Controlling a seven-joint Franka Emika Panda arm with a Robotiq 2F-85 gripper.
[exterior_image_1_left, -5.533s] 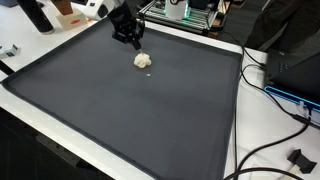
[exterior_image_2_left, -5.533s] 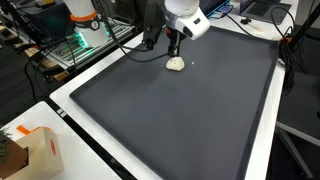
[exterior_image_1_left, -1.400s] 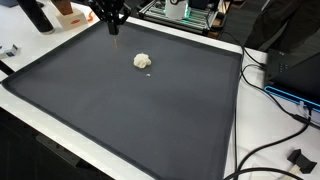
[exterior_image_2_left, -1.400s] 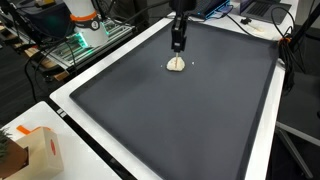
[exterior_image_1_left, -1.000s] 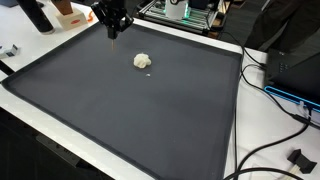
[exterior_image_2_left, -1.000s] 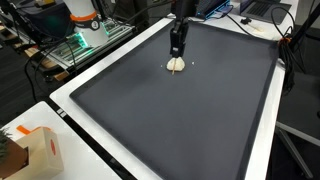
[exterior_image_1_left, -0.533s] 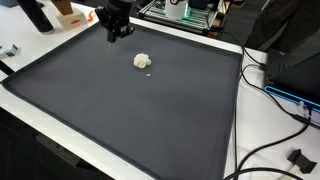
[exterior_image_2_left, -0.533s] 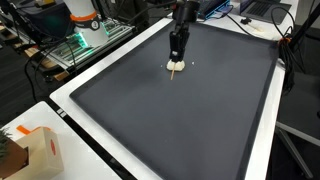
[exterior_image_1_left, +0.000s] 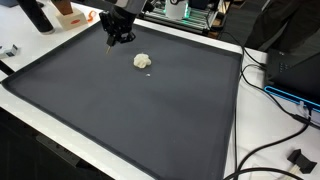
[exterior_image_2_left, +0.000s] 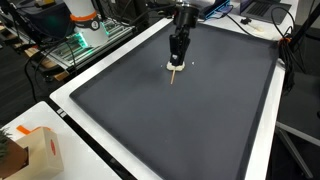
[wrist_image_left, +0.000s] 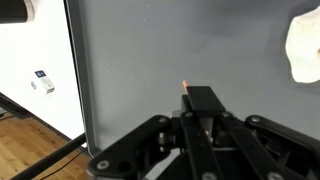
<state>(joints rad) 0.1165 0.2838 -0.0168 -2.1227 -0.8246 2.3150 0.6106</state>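
Cream-coloured box with orange print (exterior_image_2_left: 33, 150) sat at the nearest corner of the white table rim (exterior_image_2_left: 62, 104). Beyond the rim, a large dark grey mat (exterior_image_2_left: 150, 115) covered almost the whole tabletop.

Toward the far side of the mat hung the black Robotiq gripper (exterior_image_2_left: 175, 63), pointing down. Its two fingers were drawn almost fully together, pinching a thin pale stick with an orange tip (exterior_image_2_left: 172, 76). In the wrist view the stick (wrist_image_left: 185, 90) poked out only a short way past the closed gripper (wrist_image_left: 203, 100), over bare mat. Whether its tip touched the mat could not be told.

Near the gripper but apart from it lay a small crumpled white lump (exterior_image_1_left: 143, 61), possibly tissue or dough. It showed at the upper right edge of the wrist view (wrist_image_left: 305, 45).

The stick looked very light, stiff and slender. It would probably pivot or slip between the pads, and it might snap under sideways pressure. A firm pinch across its shaft, close to the working end, seemed the safest hold.

Behind the mat stood cables and electronic equipment with green lights (exterior_image_2_left: 85, 38).
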